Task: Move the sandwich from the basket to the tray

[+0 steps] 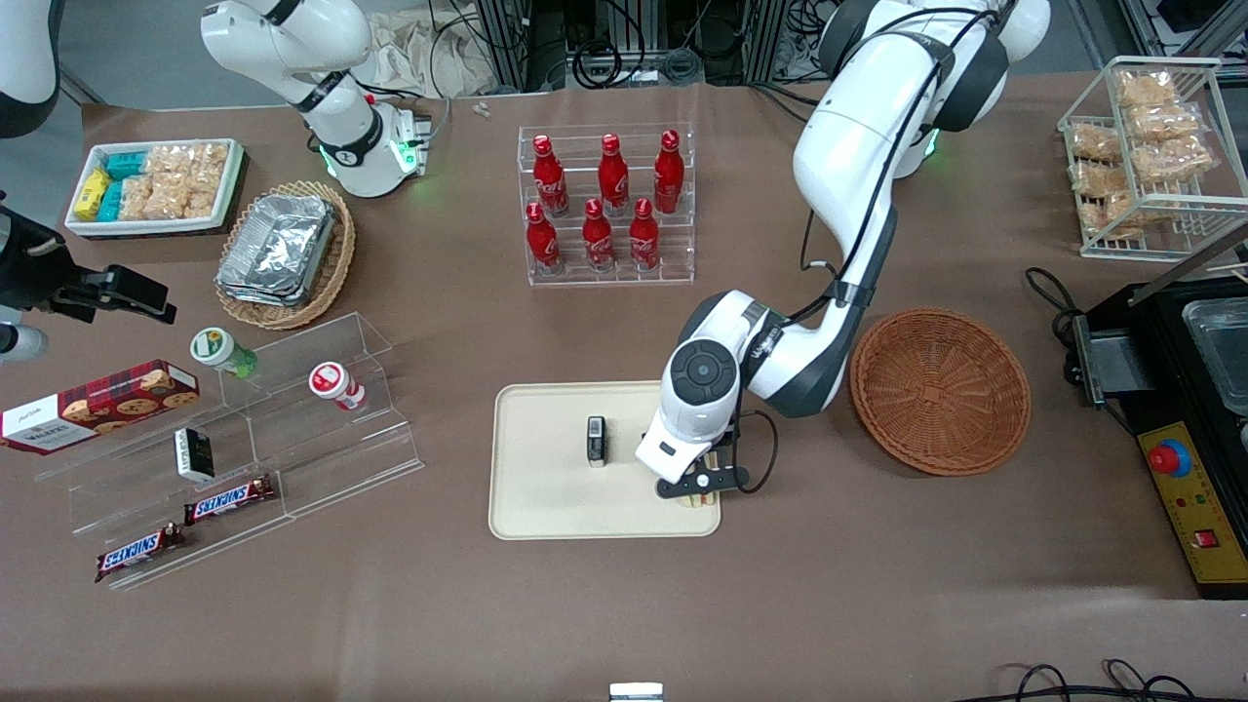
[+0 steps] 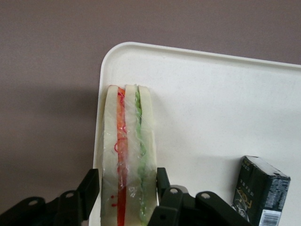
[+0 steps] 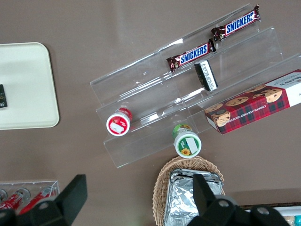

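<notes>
The sandwich (image 2: 128,136), white bread with a red and a green filling layer in clear wrap, stands on edge on the cream tray (image 2: 211,94), close to the tray's corner and rim. My left gripper (image 2: 128,176) is opening around the sandwich, one black finger (image 2: 94,186) beside each bread face. In the front view the gripper (image 1: 699,492) hangs over the tray (image 1: 546,507) at the corner nearest the camera and toward the basket, with only a sliver of the sandwich (image 1: 700,501) showing below it. The reddish-brown wicker basket (image 1: 940,390) sits empty beside the tray, toward the working arm's end.
A small black box (image 1: 596,441) stands on the tray beside the sandwich, also seen by the wrist camera (image 2: 261,190). A clear rack of red bottles (image 1: 606,205) stands farther from the camera than the tray. Clear stepped shelves (image 1: 244,439) with snacks lie toward the parked arm's end.
</notes>
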{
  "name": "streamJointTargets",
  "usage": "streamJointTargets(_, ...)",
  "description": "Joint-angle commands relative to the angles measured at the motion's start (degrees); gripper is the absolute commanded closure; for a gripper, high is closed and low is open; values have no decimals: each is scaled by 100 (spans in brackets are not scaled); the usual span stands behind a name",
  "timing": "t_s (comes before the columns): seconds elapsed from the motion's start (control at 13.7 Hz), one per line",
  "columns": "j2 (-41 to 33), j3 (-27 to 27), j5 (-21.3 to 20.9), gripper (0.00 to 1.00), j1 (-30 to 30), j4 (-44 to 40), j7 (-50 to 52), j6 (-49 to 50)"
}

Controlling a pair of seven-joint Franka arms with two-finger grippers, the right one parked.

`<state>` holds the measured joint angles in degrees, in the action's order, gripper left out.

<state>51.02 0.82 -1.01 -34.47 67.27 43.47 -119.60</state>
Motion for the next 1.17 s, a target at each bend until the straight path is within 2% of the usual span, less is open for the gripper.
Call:
streamJointTargets(0.0,-40,-30,22,0,-43,-65,47,156)
streamJointTargets(0.22,-285,-30,22,0,-25,-74,56,515)
streamJointTargets(0.73,-1734,-135,-57,0,212,48,399,2018)
streamJointTargets(0.87,-2400,-170,-65,0,544,721,259,1968)
streamJointTargets(1.09,-3867,-170,-22,0,1072,2854,-635,794)
